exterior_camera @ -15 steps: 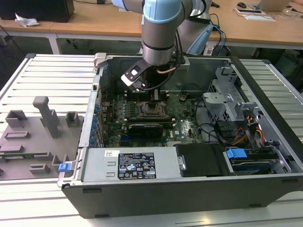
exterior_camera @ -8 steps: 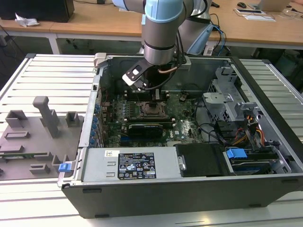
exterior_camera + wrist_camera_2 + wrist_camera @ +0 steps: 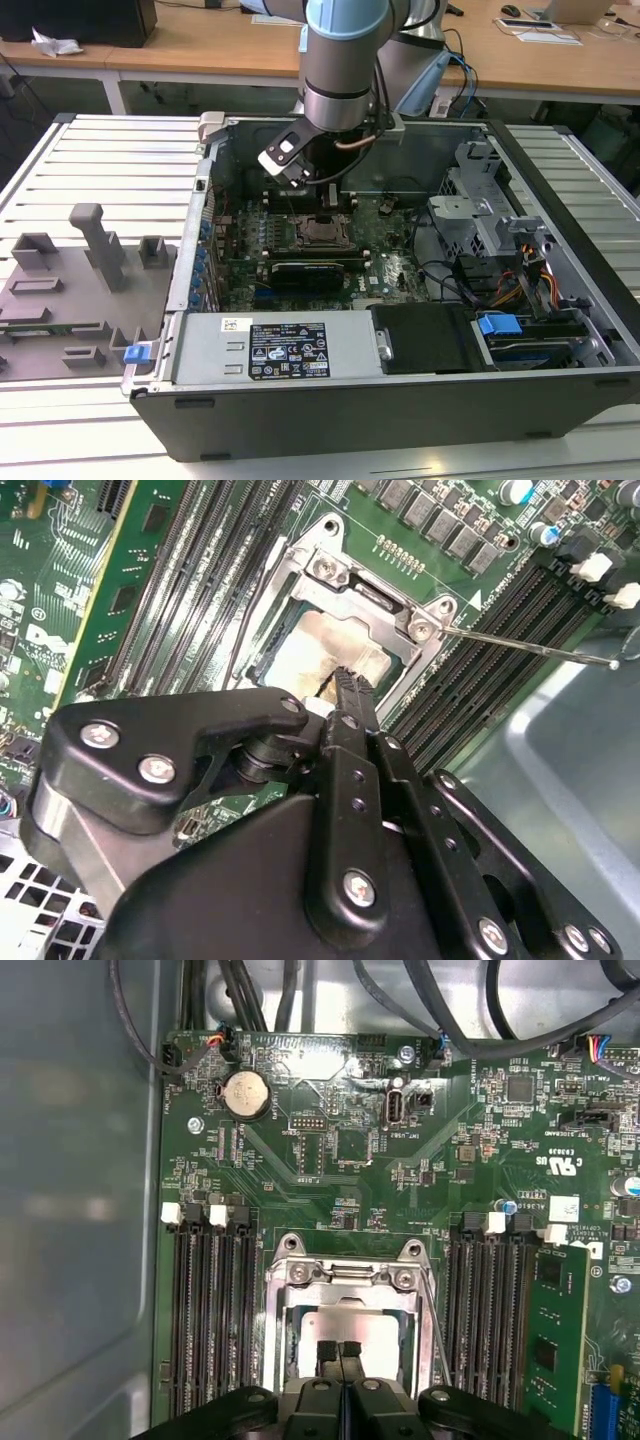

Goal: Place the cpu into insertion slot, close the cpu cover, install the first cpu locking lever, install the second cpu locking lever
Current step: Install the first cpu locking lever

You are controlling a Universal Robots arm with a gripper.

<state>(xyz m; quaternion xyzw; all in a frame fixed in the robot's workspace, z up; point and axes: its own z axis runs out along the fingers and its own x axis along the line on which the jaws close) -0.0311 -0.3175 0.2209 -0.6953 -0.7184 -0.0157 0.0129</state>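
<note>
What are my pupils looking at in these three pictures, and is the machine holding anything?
A grey-and-blue robot arm reaches into an open grey computer case on a slatted metal table. One picture is from a camera off the arm; two come from cameras at its wrist. Those show its black gripper, shut and empty, over the pale silver square cpu, which lies flat on the green motherboard with the silver metal frame cover around it.
</note>
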